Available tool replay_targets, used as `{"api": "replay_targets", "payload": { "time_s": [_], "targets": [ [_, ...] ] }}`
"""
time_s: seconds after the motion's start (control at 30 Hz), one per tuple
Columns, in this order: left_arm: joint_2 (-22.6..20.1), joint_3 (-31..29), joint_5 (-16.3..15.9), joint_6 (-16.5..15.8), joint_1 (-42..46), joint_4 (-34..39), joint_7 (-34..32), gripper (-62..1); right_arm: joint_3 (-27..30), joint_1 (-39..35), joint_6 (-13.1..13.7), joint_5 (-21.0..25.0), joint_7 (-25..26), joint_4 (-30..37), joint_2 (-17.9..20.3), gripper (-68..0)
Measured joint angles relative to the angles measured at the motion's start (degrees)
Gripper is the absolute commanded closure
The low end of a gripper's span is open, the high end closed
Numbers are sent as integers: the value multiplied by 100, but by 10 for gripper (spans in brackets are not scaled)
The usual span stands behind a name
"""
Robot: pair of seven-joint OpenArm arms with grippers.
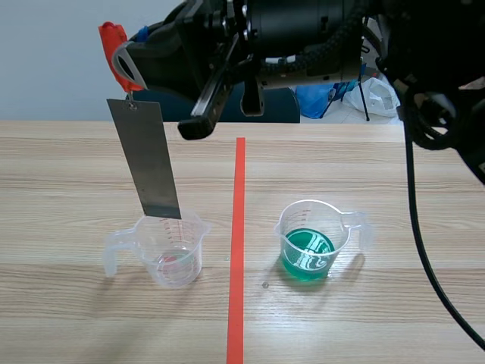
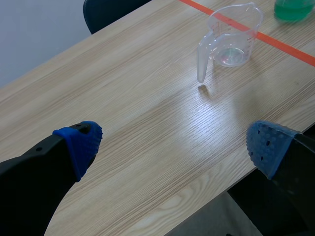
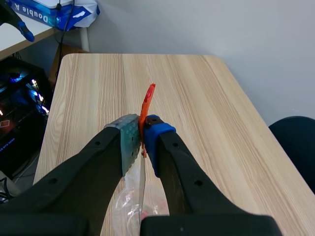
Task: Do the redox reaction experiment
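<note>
1. My left tool is hanging wide open and holding nothing, low over the near edge of the worktop, with the clear beaker well ahead of it.
2. My right tool, reaching across from the right, is clamping the orange clip. The metal strip is dangling from the clip, slightly tilted, its lower end at the clear beaker's mouth.
3. Right of the red tape line, the green beaker is standing apart and untouched.
4. I judge I am carrying out the dipping step. Next I am needing to steady the swinging strip, centre it over the chosen beaker and lower it without knocking the rim.
</note>
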Motion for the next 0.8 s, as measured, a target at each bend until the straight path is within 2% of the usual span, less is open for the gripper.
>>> {"api": "replay_targets", "payload": {
  "time_s": [0.23, 0.8],
  "targets": [
    [0, 0, 0, 0, 0, 0, 0, -623, 0, 2, -2, 2, 184, 0, 0, -6],
    [0, 0, 0, 0, 0, 0, 0, -623, 0, 2, -2, 0, 177, 0, 0, -6]
  ]
}}
